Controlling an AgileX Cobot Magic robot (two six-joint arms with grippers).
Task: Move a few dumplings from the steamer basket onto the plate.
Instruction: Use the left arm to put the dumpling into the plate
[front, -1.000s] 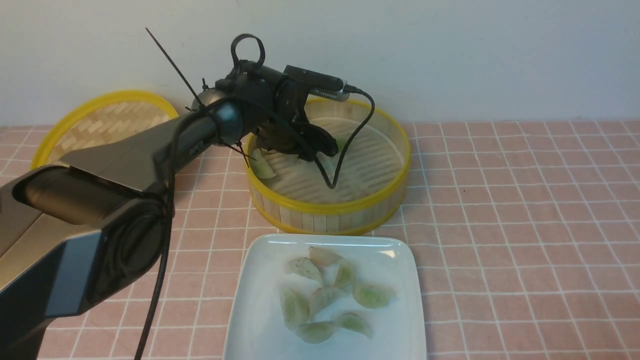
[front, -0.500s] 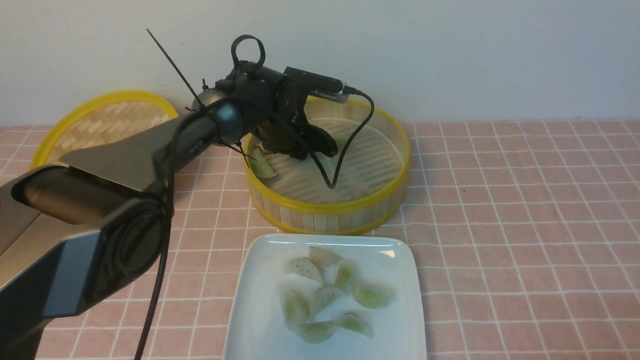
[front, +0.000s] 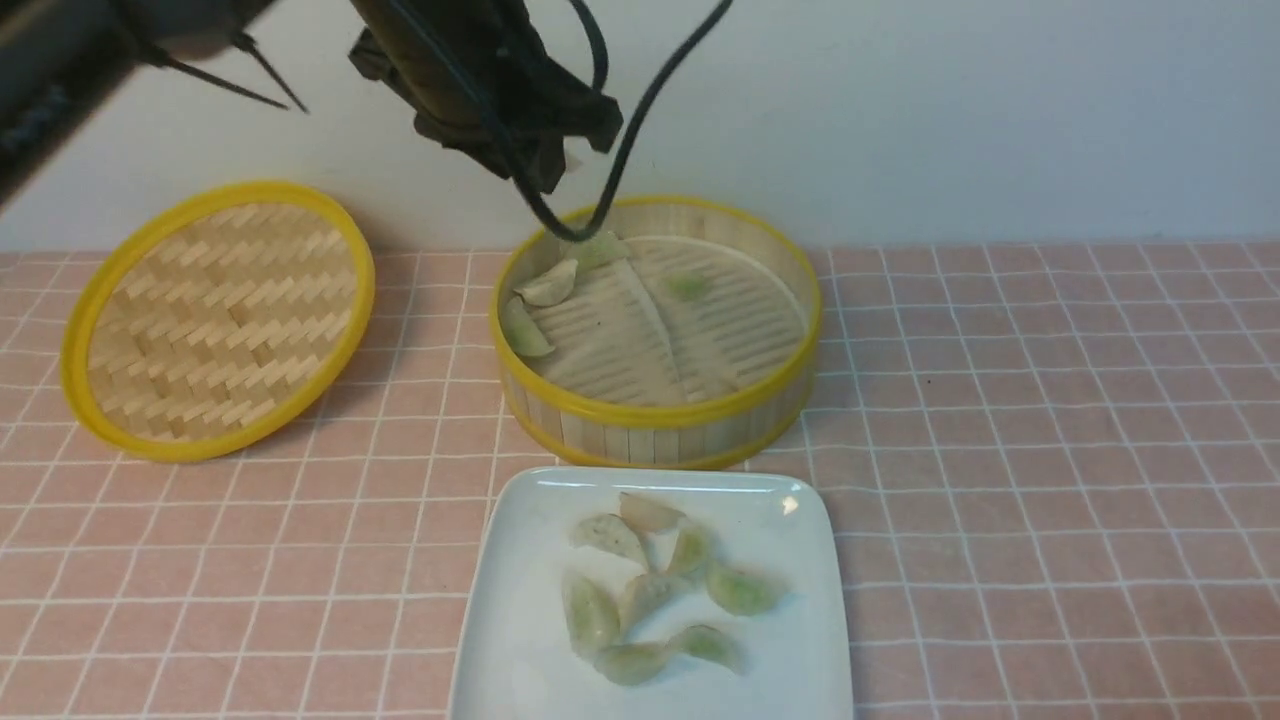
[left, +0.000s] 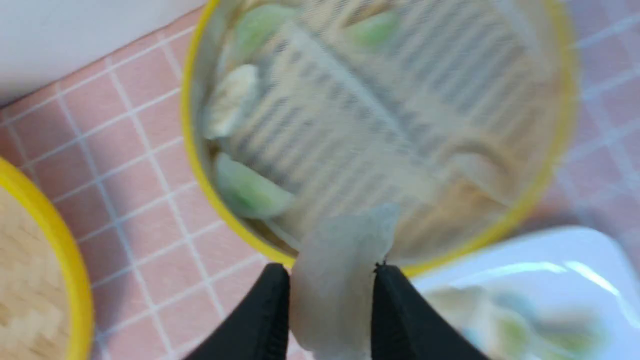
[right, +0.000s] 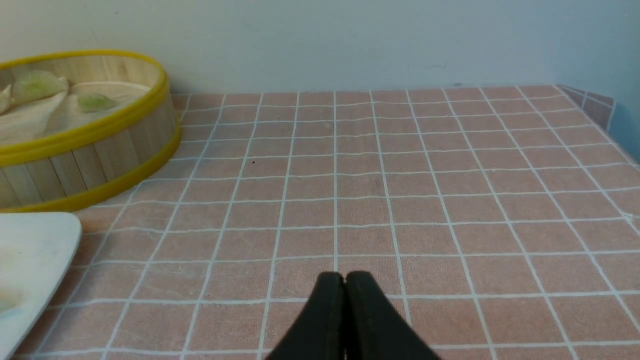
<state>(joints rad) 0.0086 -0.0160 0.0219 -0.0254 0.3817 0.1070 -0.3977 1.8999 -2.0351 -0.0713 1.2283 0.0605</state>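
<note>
The steamer basket stands behind the plate. Dumplings lie in the basket: one by the left wall, one above it, one at the back and a small green one. Several dumplings lie on the plate. My left gripper hangs high above the basket's back left, shut on a pale dumpling that shows between its fingers in the left wrist view. My right gripper is shut and empty, low over the cloth to the right; it does not show in the front view.
The flat woven lid with a yellow rim lies at the back left. A pink checked cloth covers the table. A pale wall runs close behind the basket. The cloth's far right edge shows in the right wrist view.
My left gripper has risen out of the basket, from low over its floor to high above its back left, carrying a pale dumpling. The arm has swung up to the top left of the front view, still partly in sight.
</note>
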